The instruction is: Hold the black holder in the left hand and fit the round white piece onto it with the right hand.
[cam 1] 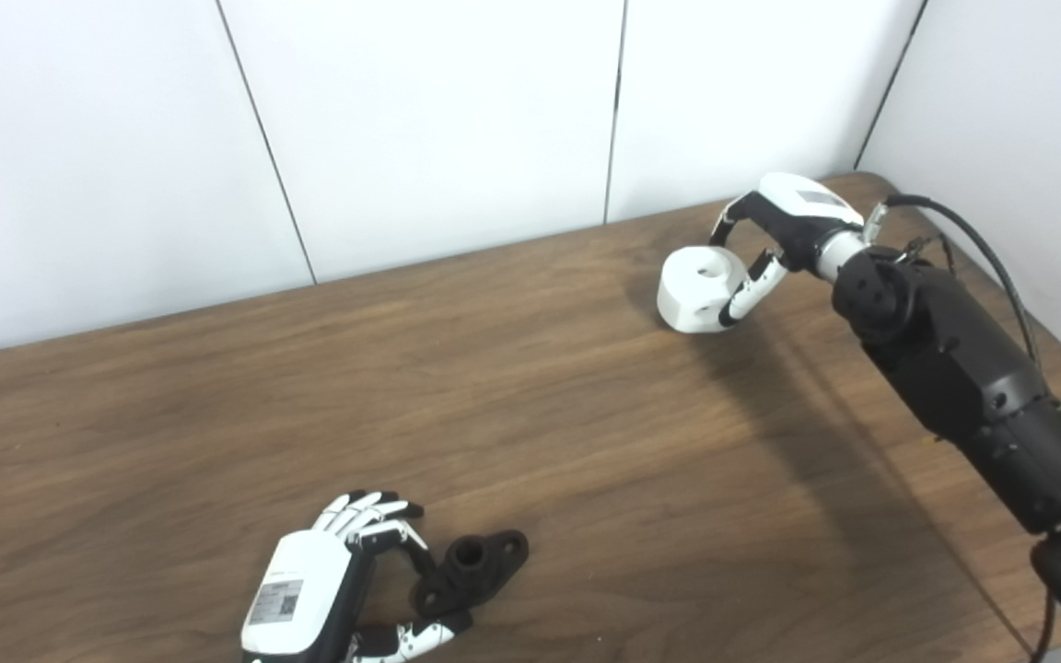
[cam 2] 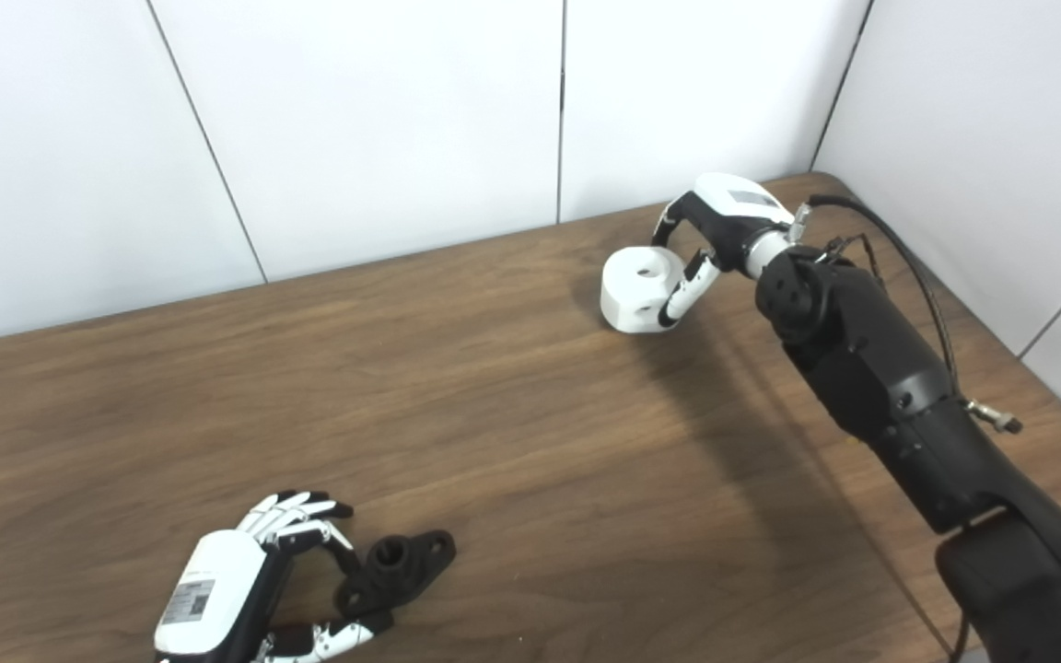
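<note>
The black holder (cam 1: pixel 473 569), a small flanged part with a round socket, lies on the wooden table (cam 1: pixel 530 433) at the near left. My left hand (cam 1: pixel 309 594) is beside it on its left, with a finger and the thumb closed on the holder's near end while the other fingers stay spread. The round white piece (cam 1: pixel 698 287), a short cylinder with a hole in its top, sits at the far right of the table. My right hand (cam 1: pixel 784 235) wraps it from the right, thumb on its near side and fingers over its far side.
White wall panels (cam 1: pixel 438 120) stand close behind the table's far edge and along its right side. A black cable (cam 1: pixel 986 253) loops over my right forearm. Bare wood lies between the two hands.
</note>
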Available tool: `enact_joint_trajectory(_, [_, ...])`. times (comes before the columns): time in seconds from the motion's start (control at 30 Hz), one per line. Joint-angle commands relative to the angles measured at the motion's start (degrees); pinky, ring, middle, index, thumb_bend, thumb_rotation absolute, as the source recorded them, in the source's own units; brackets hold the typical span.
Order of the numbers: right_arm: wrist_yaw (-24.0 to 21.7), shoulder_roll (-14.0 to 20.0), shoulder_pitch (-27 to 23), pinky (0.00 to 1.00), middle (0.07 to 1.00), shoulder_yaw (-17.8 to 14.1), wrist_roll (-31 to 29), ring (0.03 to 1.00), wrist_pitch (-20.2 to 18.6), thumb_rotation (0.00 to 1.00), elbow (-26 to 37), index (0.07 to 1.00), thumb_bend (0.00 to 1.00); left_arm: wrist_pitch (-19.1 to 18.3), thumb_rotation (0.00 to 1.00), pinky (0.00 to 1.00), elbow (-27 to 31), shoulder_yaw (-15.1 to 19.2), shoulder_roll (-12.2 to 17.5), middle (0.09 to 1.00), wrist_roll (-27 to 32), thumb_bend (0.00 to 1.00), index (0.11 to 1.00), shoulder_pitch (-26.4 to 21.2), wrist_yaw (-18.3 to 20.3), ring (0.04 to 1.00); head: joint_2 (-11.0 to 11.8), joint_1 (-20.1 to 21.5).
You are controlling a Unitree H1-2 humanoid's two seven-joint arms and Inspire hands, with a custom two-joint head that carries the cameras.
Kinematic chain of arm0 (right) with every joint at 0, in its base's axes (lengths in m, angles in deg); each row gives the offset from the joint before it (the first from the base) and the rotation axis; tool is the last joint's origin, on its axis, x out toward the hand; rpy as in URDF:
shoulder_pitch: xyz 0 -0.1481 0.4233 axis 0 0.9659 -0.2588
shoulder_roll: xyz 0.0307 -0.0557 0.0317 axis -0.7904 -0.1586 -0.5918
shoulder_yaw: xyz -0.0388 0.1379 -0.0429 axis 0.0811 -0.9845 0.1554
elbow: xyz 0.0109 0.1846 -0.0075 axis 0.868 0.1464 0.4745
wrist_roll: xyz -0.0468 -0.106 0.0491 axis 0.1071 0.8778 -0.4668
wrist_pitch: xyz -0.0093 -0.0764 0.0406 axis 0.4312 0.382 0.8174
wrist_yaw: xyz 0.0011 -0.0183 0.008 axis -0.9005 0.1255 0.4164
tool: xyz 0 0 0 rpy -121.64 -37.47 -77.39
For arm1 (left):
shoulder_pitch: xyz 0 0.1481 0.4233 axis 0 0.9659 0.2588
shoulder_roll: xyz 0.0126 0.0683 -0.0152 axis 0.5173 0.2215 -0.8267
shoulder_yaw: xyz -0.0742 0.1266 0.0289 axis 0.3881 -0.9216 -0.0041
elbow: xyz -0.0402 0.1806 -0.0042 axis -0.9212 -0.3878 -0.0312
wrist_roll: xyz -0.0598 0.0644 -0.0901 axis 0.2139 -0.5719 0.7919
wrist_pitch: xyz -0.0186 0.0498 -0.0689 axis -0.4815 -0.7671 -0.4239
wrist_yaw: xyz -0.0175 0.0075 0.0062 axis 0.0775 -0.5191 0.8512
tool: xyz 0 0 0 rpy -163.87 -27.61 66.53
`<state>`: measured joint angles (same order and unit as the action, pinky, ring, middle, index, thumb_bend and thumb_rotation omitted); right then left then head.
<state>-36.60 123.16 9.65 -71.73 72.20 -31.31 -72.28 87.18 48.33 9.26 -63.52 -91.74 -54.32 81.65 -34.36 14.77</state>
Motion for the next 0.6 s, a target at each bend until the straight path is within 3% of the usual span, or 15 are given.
enact_joint_trajectory(0.0, [-1.32, 2.72, -2.14, 0.98, 0.799, -0.81, 1.03, 0.93, -0.95, 0.14, 4.76, 0.489, 0.52, -1.86, 0.05, 0.9, -0.89, -0.74, 0.6, 0.765, -2.21, 0.52, 0.486, 1.29, 2.59, 0.824, -0.28, -0.5])
enact_joint_trajectory(0.23, [-8.08, 3.08, -1.65, 0.99, 0.809, 0.7, 3.0, 0.933, -2.69, 0.14, 15.91, 0.489, 0.52, -2.37, 0.05, 0.92, -0.36, -1.22, -0.04, 0.772, -2.95, 0.52, 0.487, 1.29, 3.23, 0.834, -2.35, -4.04])
enact_joint_trajectory(0.57, [-15.53, 0.14, -0.1, 0.98, 0.795, 4.39, 5.75, 0.927, -1.73, 0.14, 29.65, 0.487, 0.52, -5.22, 0.05, 0.96, 1.05, -3.17, -0.59, 0.793, -5.32, 0.52, 0.488, 0.55, 5.29, 0.861, -5.3, -7.87])
